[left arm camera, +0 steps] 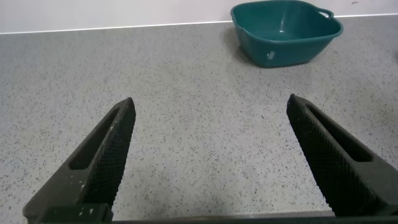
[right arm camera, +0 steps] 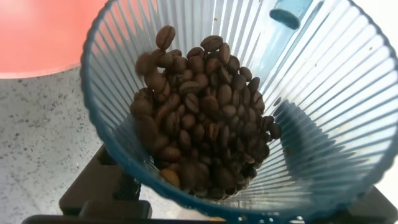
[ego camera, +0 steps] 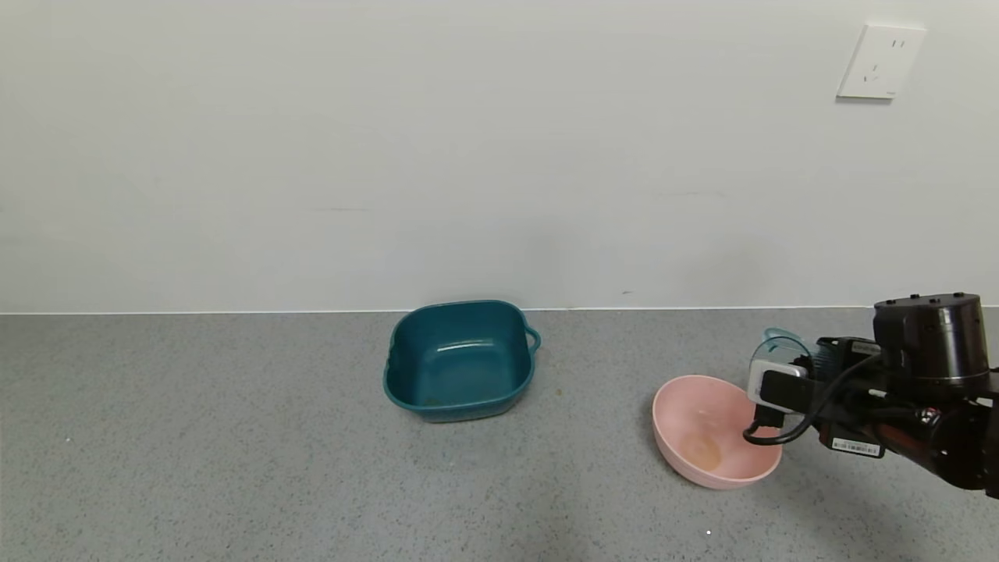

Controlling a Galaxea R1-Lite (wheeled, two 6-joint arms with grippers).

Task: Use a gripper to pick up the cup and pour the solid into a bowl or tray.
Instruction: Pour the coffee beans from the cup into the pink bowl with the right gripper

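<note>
My right gripper [ego camera: 784,375] is shut on the cup [ego camera: 780,343], a ribbed translucent blue tumbler, and holds it tilted just above the right rim of the pale pink bowl [ego camera: 702,460]. In the right wrist view the cup [right arm camera: 323,124] fills the picture. The solid [right arm camera: 199,118], a heap of dark brown beans, lies inside it and reaches toward the rim. The bowl [right arm camera: 37,31] lies just beyond that rim. Two black fingers show under the cup. The bowl's bottom has only a brownish mark. My left gripper [left arm camera: 210,109] is open and empty over bare counter.
A squarish dark teal tub [ego camera: 460,359] with a side handle stands at the middle back of the grey speckled counter [ego camera: 234,453], also in the left wrist view [left arm camera: 286,31]. A white wall with a socket [ego camera: 880,62] runs behind.
</note>
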